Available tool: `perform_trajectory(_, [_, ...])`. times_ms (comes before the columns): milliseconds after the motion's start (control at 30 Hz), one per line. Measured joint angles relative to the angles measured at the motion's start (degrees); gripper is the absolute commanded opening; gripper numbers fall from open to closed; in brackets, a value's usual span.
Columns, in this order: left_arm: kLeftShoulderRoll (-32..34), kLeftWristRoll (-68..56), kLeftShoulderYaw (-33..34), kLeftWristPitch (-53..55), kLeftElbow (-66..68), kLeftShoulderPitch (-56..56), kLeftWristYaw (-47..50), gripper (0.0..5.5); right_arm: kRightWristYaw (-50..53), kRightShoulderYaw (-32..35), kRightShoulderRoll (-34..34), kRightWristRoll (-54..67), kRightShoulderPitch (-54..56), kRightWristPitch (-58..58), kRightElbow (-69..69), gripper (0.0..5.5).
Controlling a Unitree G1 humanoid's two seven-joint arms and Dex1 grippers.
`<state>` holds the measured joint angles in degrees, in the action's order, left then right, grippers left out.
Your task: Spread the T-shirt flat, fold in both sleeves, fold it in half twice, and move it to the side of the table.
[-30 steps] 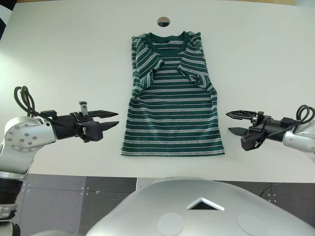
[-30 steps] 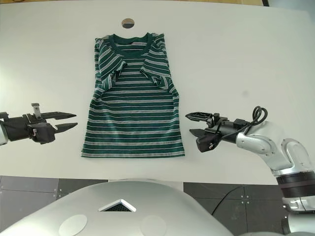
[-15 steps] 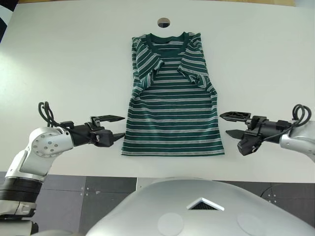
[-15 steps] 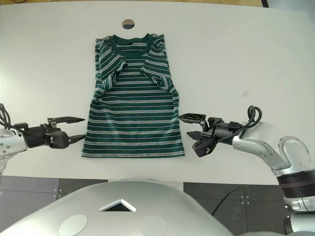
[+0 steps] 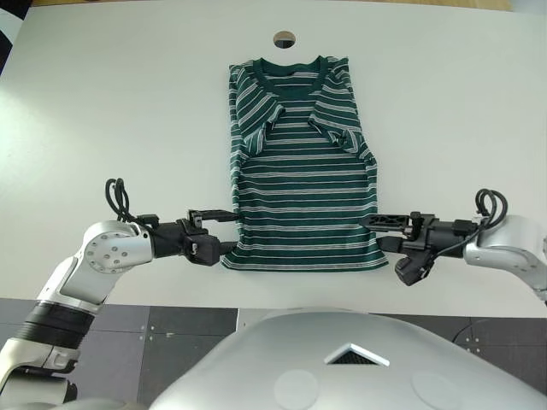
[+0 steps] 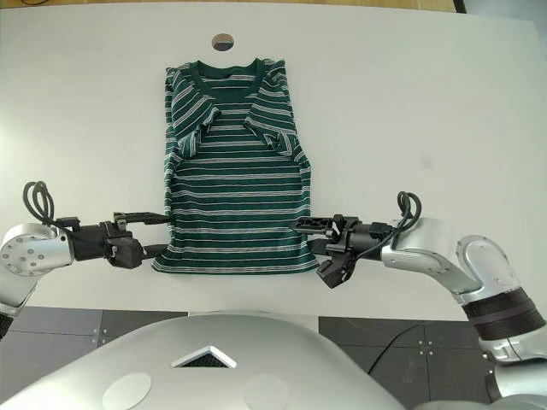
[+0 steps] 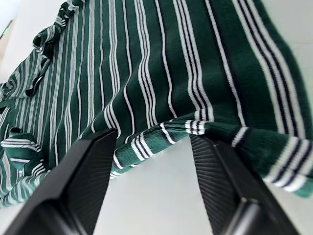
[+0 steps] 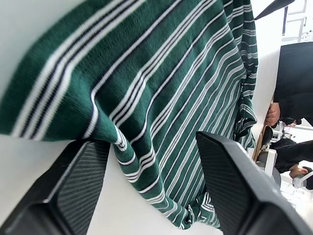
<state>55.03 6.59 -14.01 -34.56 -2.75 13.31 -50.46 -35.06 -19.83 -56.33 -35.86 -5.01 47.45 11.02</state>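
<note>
Over the last second both arms had swung inward from well clear of the cloth to its near corners, and the left corner of the hem had been nudged slightly in. The left gripper sat at the hem's left corner and the right gripper at its right corner. Each had its fingers spread apart with the striped edge lying in the gap, not yet pinched. That placement looked meant for seizing both corners at once, to carry the hem up toward the collar for the first half-fold.

The green striped T-shirt lay flat mid-table with both sleeves already turned in across the chest. Its long axis ran straight away from the robot, collar at the far end and hem nearest.
</note>
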Motion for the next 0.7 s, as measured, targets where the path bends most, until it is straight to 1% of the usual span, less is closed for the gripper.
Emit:
perform_trajectory(133, [1.0,1.7,-1.6,0.5,-1.0,-1.9,-1.8,1.63,-0.2,-1.8,0.0,-1.0,1.3,0.7,-0.6,1.91])
perform_trajectory(200, [1.9,3.3,-2.2,1.0,-2.6,-2.8,-3.1,1.22,-0.4,-2.7,0.0,-1.2,2.0,1.1,-1.1,1.42])
perform_trajectory(300, [4.2,5.0,-3.2,2.4,-5.1,-4.7,-6.6,0.81,-0.5,-3.4,0.0,-1.4,2.3,1.1,-1.6,0.92])
perform_trajectory(333, [4.6,5.3,-3.6,2.6,-5.5,-5.2,-7.2,0.6,-0.6,-3.5,0.0,-1.5,2.3,1.1,-1.6,0.66])
perform_trajectory(433, [5.2,6.1,-4.5,3.2,-6.5,-6.4,-9.4,0.15,-1.2,-4.4,0.0,-1.7,2.5,0.7,-1.6,0.11])
perform_trajectory(533, [5.3,6.2,-5.2,3.2,-6.3,-7.0,-9.7,0.11,-1.7,-5.3,0.1,-1.4,3.1,0.2,-1.6,0.1])
perform_trajectory(700, [5.3,4.8,-5.5,3.2,-4.9,-7.2,-9.7,0.11,-6.7,-6.1,0.1,6.9,1.6,-5.2,-0.9,0.1])
